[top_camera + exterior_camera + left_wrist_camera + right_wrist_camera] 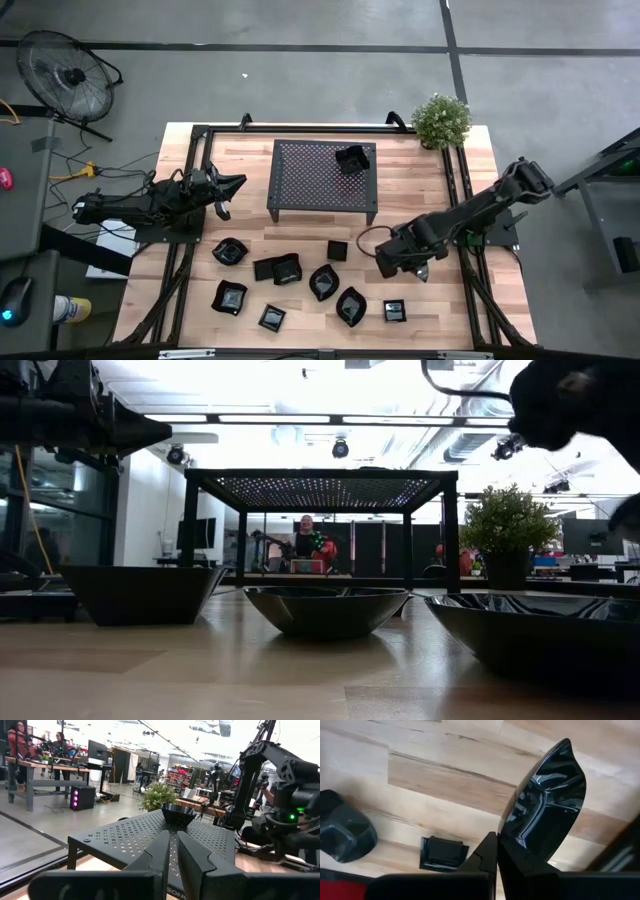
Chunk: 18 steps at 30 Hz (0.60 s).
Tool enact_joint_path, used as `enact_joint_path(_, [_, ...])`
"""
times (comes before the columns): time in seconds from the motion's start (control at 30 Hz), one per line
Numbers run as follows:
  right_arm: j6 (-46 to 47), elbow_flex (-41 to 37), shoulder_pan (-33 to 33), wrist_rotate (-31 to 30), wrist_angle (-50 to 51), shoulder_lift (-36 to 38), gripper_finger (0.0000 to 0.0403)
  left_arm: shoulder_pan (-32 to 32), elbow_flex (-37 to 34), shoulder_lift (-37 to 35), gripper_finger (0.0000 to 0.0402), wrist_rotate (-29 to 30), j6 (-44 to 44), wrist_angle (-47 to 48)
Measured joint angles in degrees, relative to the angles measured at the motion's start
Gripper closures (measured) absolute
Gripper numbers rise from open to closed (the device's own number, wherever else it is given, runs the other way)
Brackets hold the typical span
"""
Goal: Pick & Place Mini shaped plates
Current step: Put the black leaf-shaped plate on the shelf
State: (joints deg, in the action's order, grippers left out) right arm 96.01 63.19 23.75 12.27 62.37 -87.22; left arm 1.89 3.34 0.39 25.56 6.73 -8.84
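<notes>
"Plates (285, 270) lie in a bunch on the table (250, 155), right?"
"Yes. One leaf plate (547, 805) is pinched in the right gripper (400, 262), at three o'clock from the bunch. The left gripper (228, 187) waits closed at ten o'clock."

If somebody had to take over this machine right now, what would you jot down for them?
Right gripper: shut on a glossy black leaf-shaped mini plate, lifted clear of the wooden table, right of the rack.
Left gripper: shut, empty, waiting above the table's left side, pointing at the rack.
Done: one small black square-ish dish sits on the black perforated mesh rack.
Left: about ten small black dishes lie on the table in front of the rack; the held plate has yet to be placed.
</notes>
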Motion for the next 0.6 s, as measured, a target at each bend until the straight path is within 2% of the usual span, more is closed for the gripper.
enact_joint_path(0.6, [-32.82,16.57,-9.02,-9.07,17.78,-0.12,0.0403,0.0,0.02,0.0,0.0369,0.0,0.0,0.02])
